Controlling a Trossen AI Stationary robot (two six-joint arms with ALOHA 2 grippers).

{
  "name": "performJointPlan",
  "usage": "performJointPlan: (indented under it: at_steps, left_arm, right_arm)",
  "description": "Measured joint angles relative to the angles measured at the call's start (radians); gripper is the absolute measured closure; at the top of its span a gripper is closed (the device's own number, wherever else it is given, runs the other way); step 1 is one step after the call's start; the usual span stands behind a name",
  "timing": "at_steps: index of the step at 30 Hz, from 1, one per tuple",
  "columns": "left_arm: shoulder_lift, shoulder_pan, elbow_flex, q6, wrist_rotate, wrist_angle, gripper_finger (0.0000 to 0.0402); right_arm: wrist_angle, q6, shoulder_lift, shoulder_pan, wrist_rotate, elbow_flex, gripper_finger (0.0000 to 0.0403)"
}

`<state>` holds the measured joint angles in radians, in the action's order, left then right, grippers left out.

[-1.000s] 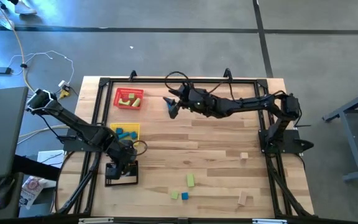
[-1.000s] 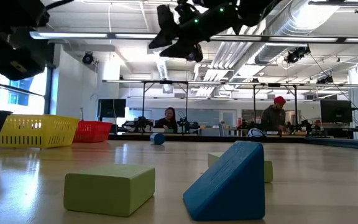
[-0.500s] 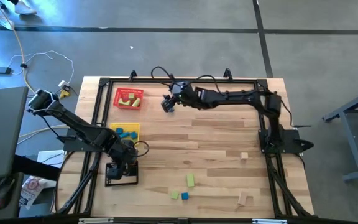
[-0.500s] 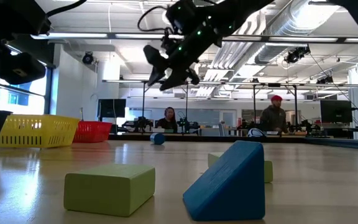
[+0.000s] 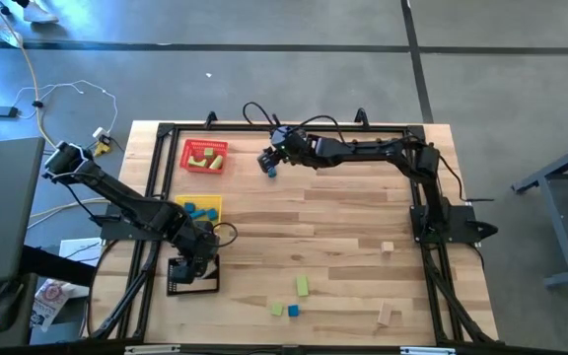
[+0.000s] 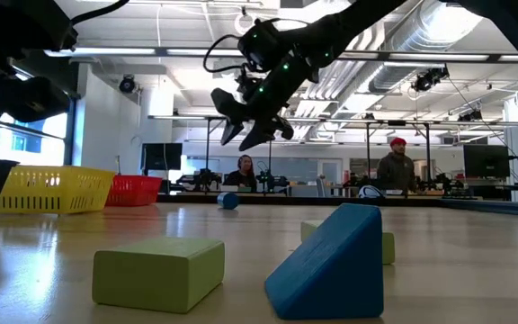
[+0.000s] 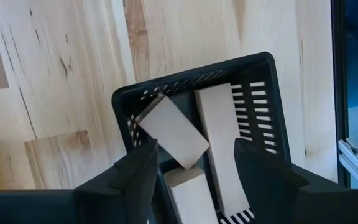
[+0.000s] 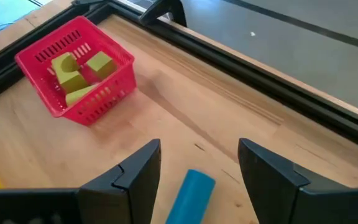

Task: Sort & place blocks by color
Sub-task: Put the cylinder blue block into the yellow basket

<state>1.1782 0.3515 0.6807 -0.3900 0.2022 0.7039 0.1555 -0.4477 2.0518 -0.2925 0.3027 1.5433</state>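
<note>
My left gripper (image 5: 193, 264) hangs open over the black tray (image 7: 263, 68) at the table's near left. Tan blocks lie in the tray: a tilted one (image 7: 173, 130) resting on the others, and a long bar (image 7: 219, 140). My right gripper (image 8: 197, 162) stands open above a blue cylinder (image 8: 191, 196) that lies on the table at the far middle (image 5: 271, 172). It slants down toward the cylinder and is apart from it (image 6: 245, 121). A green bar (image 5: 303, 285), a small green block (image 5: 277, 309) and a blue block (image 5: 293, 311) lie near the front edge.
A red tray (image 5: 205, 156) with green blocks stands far left. A yellow tray (image 5: 201, 208) with blue blocks sits beside my left arm. Two tan blocks (image 5: 388, 248) (image 5: 390, 316) lie at the right. A black frame rail (image 8: 241, 62) runs along the far edge.
My right gripper has sunk toward the table and the blue cylinder, reaching a little toward the far left, and has tipped to point more downward. The blocks on the table have stayed where they were.
</note>
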Motion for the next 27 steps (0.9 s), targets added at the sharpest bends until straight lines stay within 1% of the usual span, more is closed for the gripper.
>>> performJointPlan:
  at_steps: [4,10,12,17,23,27]
  left_arm:
    - [-0.014,0.000,0.009,0.037,0.000,0.013,0.0202]
    - [-0.033,0.000,0.090,0.110,0.000,0.014,0.0202]
    - [-0.035,0.000,0.114,0.138,-0.004,0.015,0.0202]
    - [-0.035,0.000,0.139,0.184,-0.026,0.014,0.0202]
    - [-0.035,0.000,0.139,0.185,-0.127,0.018,0.0202]
    - [-0.035,-0.005,0.139,0.229,-0.276,0.018,0.0202]
  right_arm:
    - [-0.002,0.000,0.000,-0.011,-0.032,0.000,0.0203]
    - [-0.002,-0.001,0.000,-0.022,-0.031,0.000,0.0203]
    - [-0.002,-0.021,0.001,-0.023,-0.046,0.000,0.0203]
    - [-0.001,-0.054,0.029,-0.015,-0.075,0.000,0.0203]
    - [0.026,-0.071,0.065,-0.004,-0.092,0.000,0.0203]
    - [0.034,-0.031,0.065,0.001,-0.074,0.000,0.0203]
